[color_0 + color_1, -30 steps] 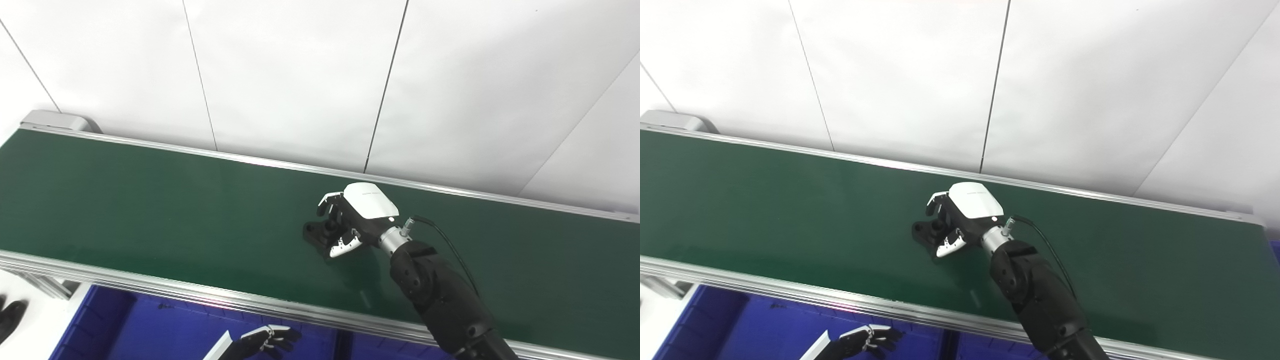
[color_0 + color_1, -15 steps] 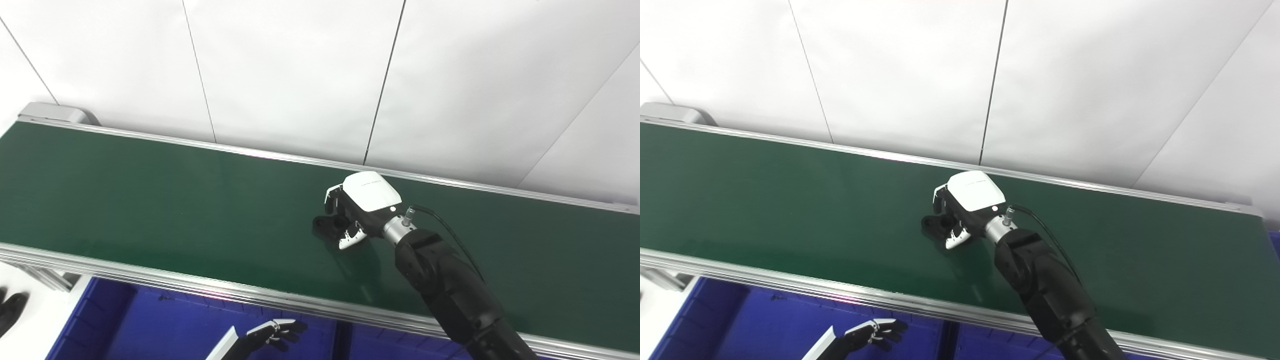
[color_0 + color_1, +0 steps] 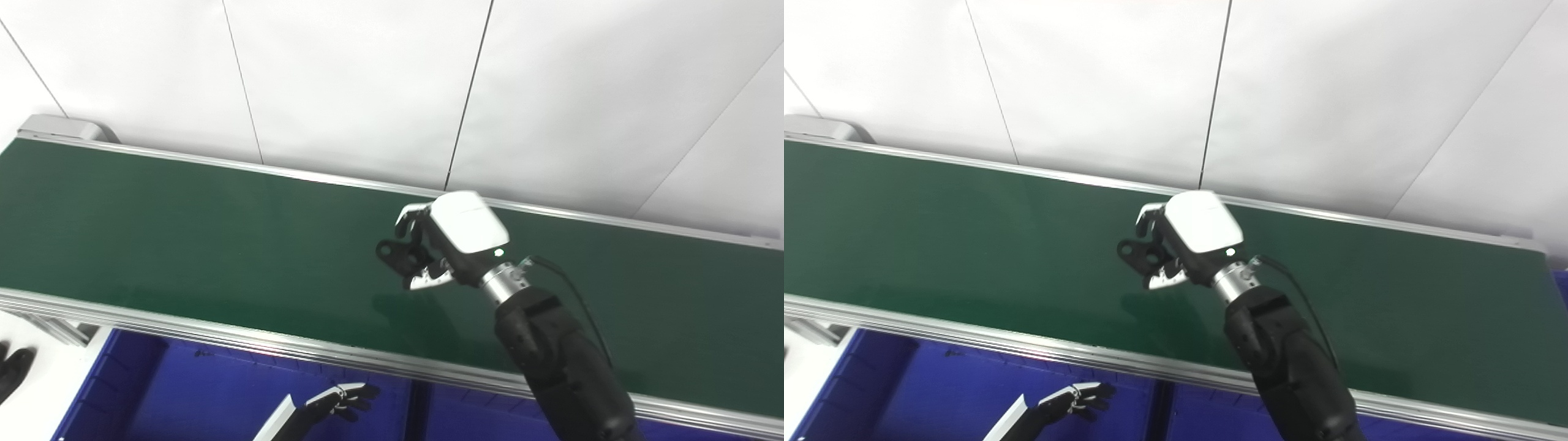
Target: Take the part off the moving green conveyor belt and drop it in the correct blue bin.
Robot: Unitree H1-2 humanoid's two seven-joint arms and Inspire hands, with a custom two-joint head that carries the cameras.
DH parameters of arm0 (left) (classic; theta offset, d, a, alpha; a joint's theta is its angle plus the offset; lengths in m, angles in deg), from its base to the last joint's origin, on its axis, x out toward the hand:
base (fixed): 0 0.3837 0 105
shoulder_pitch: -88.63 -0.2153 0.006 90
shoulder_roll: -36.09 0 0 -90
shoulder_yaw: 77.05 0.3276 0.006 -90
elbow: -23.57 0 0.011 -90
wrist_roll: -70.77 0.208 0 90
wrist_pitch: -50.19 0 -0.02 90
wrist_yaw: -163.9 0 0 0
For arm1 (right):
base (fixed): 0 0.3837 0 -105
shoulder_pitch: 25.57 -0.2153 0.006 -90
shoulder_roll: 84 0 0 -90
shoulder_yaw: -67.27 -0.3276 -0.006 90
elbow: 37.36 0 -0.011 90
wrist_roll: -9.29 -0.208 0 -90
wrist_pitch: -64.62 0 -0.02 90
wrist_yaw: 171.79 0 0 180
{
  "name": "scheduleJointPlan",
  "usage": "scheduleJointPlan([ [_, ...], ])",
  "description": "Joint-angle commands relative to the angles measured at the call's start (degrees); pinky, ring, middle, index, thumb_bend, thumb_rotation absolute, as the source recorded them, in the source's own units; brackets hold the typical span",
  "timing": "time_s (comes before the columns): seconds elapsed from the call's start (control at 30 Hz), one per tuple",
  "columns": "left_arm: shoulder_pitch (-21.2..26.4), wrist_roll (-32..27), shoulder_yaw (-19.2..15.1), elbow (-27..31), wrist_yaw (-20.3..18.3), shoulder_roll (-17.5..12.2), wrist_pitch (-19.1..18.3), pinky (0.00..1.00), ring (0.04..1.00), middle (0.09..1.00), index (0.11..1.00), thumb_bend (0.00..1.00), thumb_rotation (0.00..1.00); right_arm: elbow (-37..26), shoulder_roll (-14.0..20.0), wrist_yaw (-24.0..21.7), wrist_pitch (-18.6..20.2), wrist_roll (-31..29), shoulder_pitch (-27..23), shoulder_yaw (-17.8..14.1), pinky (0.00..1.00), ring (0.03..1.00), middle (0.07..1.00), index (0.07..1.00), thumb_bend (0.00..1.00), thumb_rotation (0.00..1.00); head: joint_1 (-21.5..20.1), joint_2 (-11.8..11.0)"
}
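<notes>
A small black part (image 3: 395,253) with round holes hangs above the green conveyor belt (image 3: 184,239), clear of its surface. My right hand (image 3: 444,242), white-backed with black fingers, is shut on the part; one end of the part sticks out to the left of the fingers. A faint shadow lies on the belt below it. My left hand (image 3: 340,399) hovers low over the blue bin (image 3: 184,398) at the bottom edge, fingers spread apart and holding nothing.
The belt's aluminium front rail (image 3: 245,346) runs between belt and bins. A second blue bin (image 3: 465,422) adjoins the first, split by a dark divider (image 3: 414,413). White wall panels stand behind the belt. A dark object (image 3: 12,376) lies at the far left floor.
My right hand closed on the black part and lifted it off the belt. The view also shifted a little. My left hand stayed low over the bin.
</notes>
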Motion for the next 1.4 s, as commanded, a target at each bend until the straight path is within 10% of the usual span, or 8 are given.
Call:
scheduleJointPlan([
  [0.0,-0.08,0.74,0.12,2.02,0.61,-1.12,0.89,0.68,0.76,0.819,0.807,0.59,0.23,-6.14,-0.26,-0.14,2.06,-0.31,1.37,-1.69,0.12,0.202,0.469,0.489,0.53,0.0,0.16,0.16],
  [0.77,-2.07,0.21,-2.08,5.48,-0.81,-0.45,0.88,0.66,0.753,0.819,0.81,0.58,0.25,-22.26,4.42,7.28,-4.41,-6.48,35.95,-7.81,0.14,0.222,0.515,0.454,0.52,0.0,-1.14,5.81],
  [0.97,-1.98,-1.14,-4.66,5.72,-3.29,0.41,0.88,0.68,0.757,0.822,0.812,0.59,0.28,-16.85,4.45,17.02,-9.73,-8.86,47.13,-9.86,0.18,0.264,0.522,0.454,0.52,0.0,-1.29,6.8],
  [1.37,-1.85,-2.34,-9.2,6.66,-8.1,1.88,0.89,0.66,0.733,0.806,0.807,0.58,0.25,-6.24,3.18,25.72,-13.18,-9.64,51.9,-11.25,0.16,0.226,0.525,0.452,0.52,0.0,-3.0,8.22],
])
